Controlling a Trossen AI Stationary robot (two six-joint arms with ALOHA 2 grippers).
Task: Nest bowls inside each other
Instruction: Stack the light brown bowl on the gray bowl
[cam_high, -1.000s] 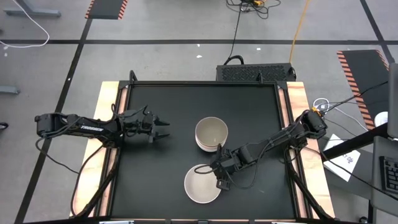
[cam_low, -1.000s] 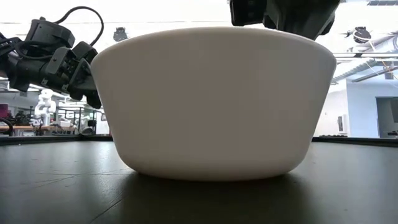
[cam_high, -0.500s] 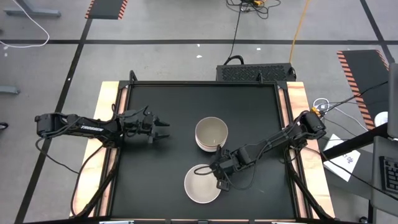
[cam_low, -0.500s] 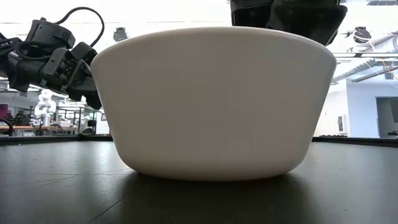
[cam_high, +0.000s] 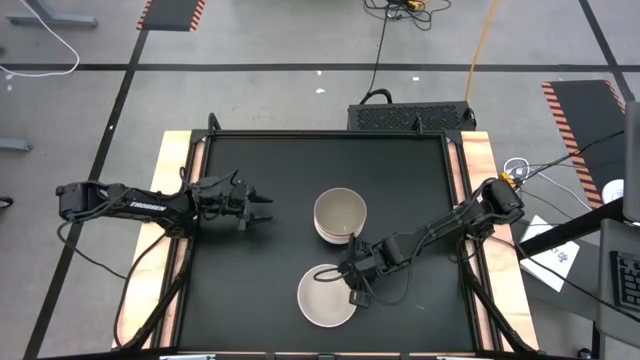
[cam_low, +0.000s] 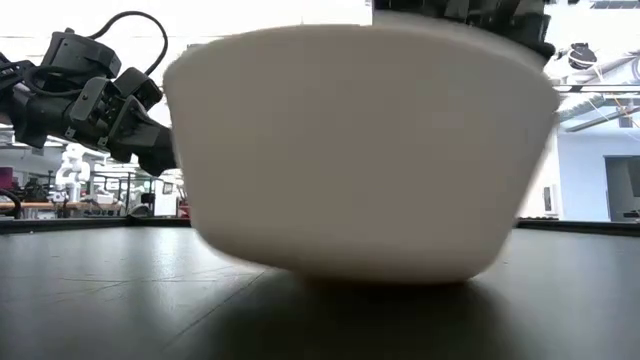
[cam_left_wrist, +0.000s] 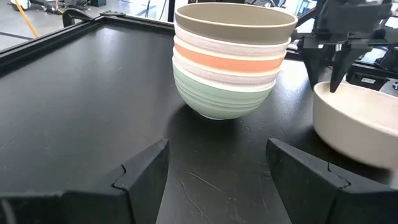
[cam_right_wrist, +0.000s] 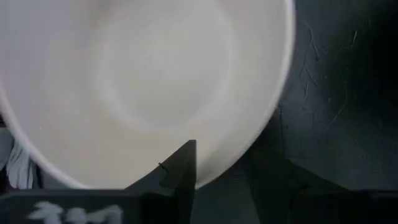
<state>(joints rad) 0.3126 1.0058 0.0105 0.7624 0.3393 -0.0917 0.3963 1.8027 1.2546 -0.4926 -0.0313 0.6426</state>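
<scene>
A: Where's your loose cream bowl (cam_high: 324, 298)?

B: Near the table's front edge, beside the stack (cam_high: 340, 214). Your right gripper (cam_high: 349, 285) straddles its rim, one finger inside and one outside, clamped on the wall so the bowl tips up.

A: And the left gripper (cam_high: 262, 207)?

B: Fingers apart, waiting well clear to the stack's left.

A black mat (cam_high: 260, 280) covers the wooden table (cam_high: 170, 150). At 12 o'clock beyond it sits a dark vented box (cam_high: 410, 117). At 3 o'clock, papers (cam_high: 555, 255) and a keyboard (cam_high: 628, 285) lie beside striped floor tape (cam_high: 585, 110).
</scene>
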